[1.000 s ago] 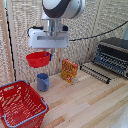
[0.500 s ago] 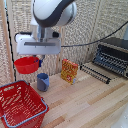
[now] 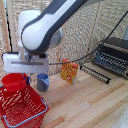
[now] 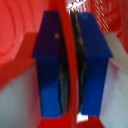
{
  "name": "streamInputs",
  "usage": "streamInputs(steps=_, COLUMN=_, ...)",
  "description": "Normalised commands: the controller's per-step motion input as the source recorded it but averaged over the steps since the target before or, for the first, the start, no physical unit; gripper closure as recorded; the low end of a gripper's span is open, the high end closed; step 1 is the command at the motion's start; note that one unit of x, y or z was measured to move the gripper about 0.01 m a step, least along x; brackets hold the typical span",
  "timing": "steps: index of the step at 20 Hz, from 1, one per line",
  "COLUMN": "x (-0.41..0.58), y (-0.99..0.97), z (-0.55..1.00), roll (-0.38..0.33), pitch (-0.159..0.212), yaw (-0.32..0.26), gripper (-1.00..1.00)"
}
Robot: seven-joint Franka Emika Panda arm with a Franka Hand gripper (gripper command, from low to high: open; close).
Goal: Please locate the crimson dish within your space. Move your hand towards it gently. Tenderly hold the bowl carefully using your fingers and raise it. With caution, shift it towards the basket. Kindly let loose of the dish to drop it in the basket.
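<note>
Our gripper (image 4: 70, 70) is clamped narrow: 2 blue fingers (image 4: 49, 65) pinch the crimson dish (image 3: 14, 82) by its rim. Since 1 s ago we've carried it from near the blue cup (image 3: 43, 81) toward the exterior view's left; it now hangs over the basket (image 3: 22, 107). Transport looks nearly done, so we judge release comes next.

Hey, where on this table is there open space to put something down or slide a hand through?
The widest bare wood of the table runs in front of the snack box, from the basket toward the exterior view's right, below the black appliance. It is crowded at the exterior view's left, where the tool holds the red bowl above the basket beside the blue cup.
</note>
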Motion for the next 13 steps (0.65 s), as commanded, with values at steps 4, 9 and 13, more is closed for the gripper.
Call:
streamInputs(steps=4, x=0.185, y=-0.35, z=0.60, roll=0.018, pitch=-0.113, yaw=0.059, gripper=-1.00)
streamInputs(steps=9, x=0.207, y=-0.45, z=0.66, roll=0.001, pitch=-0.188, yaw=0.118, gripper=-1.00)
streamInputs(steps=13, x=0.291, y=-0.32, z=0.41, roll=-0.012, pitch=-0.221, yaw=0.113, gripper=-1.00)
